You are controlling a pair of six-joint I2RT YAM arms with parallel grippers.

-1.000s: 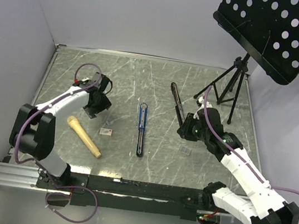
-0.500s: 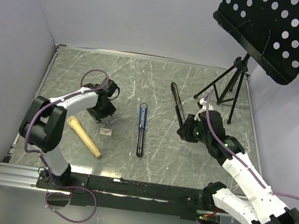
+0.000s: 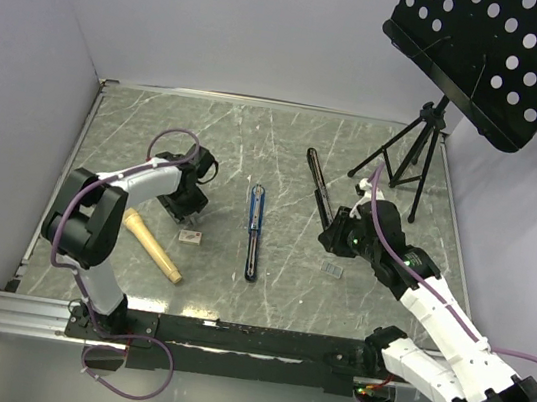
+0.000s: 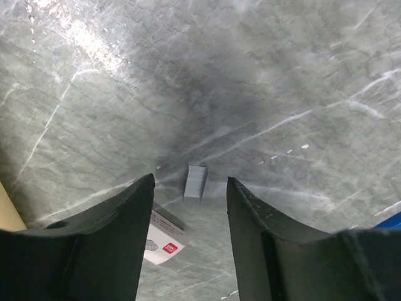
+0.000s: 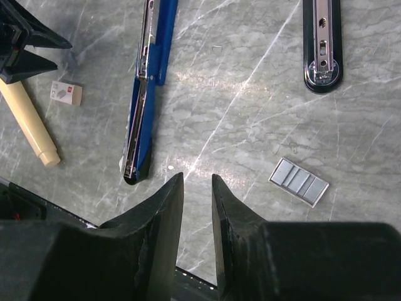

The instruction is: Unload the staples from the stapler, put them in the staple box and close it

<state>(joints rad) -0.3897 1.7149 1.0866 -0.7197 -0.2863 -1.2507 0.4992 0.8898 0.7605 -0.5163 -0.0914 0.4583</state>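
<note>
A short silvery strip of staples (image 4: 196, 182) lies on the marble table just ahead of my left gripper (image 4: 190, 180), which is open, empty and low over the table. In the top view this gripper (image 3: 186, 206) is left of the opened blue stapler (image 3: 255, 231). The blue stapler also shows in the right wrist view (image 5: 147, 88), with its metal channel exposed. My right gripper (image 5: 197, 177) is open by a narrow gap and empty, hovering above the table near the black stapler's tip. A flat pack of grey staple strips (image 5: 299, 182) lies to its right.
A tan-and-white box (image 4: 164, 236) lies by my left finger and also shows in the top view (image 3: 190, 237). A tan cylinder (image 3: 152, 245) lies at the left. A black stapler (image 3: 318, 189) lies right of the blue one. A music stand tripod (image 3: 406, 161) is at the back right.
My left gripper has moved right and a little nearer, toward the small box. The right arm has barely shifted.
</note>
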